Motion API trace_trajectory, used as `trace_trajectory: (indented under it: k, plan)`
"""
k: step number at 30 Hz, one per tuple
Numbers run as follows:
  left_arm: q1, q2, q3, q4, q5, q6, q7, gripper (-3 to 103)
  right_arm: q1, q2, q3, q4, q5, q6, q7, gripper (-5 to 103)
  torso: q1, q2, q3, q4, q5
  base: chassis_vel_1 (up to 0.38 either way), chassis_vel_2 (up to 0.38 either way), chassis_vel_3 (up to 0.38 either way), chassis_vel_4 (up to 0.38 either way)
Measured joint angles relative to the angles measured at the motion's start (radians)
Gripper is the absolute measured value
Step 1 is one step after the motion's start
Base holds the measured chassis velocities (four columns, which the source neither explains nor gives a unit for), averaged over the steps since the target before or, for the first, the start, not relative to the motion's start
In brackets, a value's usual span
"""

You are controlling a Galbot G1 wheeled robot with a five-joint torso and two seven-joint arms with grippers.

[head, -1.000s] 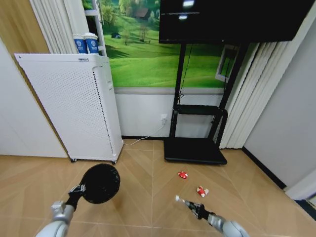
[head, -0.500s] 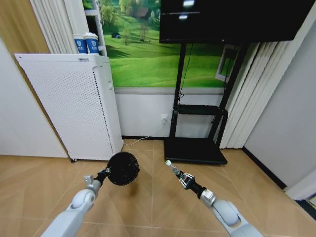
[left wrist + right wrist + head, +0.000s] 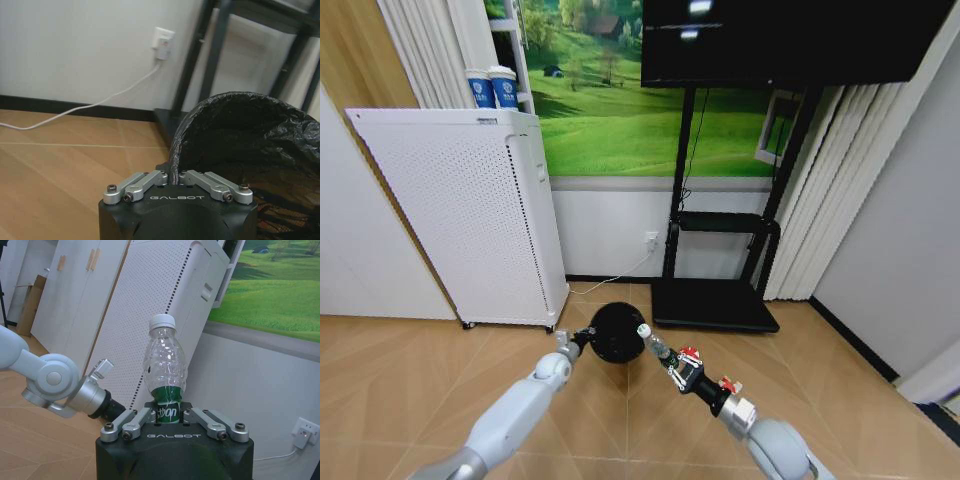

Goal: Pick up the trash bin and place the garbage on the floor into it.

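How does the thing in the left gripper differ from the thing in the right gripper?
The left gripper pinches the rim of the trash bin, which is black, opaque and wide-mouthed. The right gripper holds a bottle, which is clear, slim, white-capped and green-labelled. The bin is bulkier than the bottle. Both are held off the floor, close together.

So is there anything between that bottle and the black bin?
Nothing: in the head view the bottle cap sits right at the trash bin rim.
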Motion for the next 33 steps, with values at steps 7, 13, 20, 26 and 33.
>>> trace_trajectory:
  k: [7, 13, 20, 26, 33]
  plan:
    - [0.05, 0.007, 0.123, -0.197, 0.011, 0.016, -0.026, 3, -0.017, 0.023, 0.0, 0.002, -0.004, 0.0, 0.001, 19, 0.0, 0.0, 0.0, -0.0001, 0.0, 0.0, 0.0, 0.0, 0.0]
    - [0.084, 0.013, 0.142, -0.276, 0.026, 0.025, -0.025, 3, -0.023, 0.048, -0.013, -0.037, -0.032, 0.015, 0.019, 19, 0.0, 0.0, 0.0, -0.0002, -0.0003, 0.0, 0.0, 0.0, 0.0]
    - [0.127, 0.054, 0.099, -0.332, 0.031, 0.03, -0.024, 3, -0.029, 0.051, -0.01, -0.075, -0.063, 0.039, 0.043, 20, 0.0, 0.0, 0.0, 0.0, -0.0003, 0.0, 0.0, 0.0, 0.0]
    - [0.168, 0.065, 0.06, -0.351, 0.041, 0.035, -0.024, 3, -0.034, 0.054, -0.014, -0.076, -0.063, 0.041, 0.051, 41, 0.0, 0.0, 0.0, 0.0, -0.0004, 0.0, 0.0, 0.0, 0.0]
    - [0.193, 0.058, 0.02, -0.344, 0.033, 0.036, -0.037, 3, -0.04, 0.052, -0.025, -0.06, -0.053, 0.075, 0.051, 68, 0.0, 0.0, 0.0, -0.0002, -0.0004, 0.0, 0.0, 0.0, 0.0]
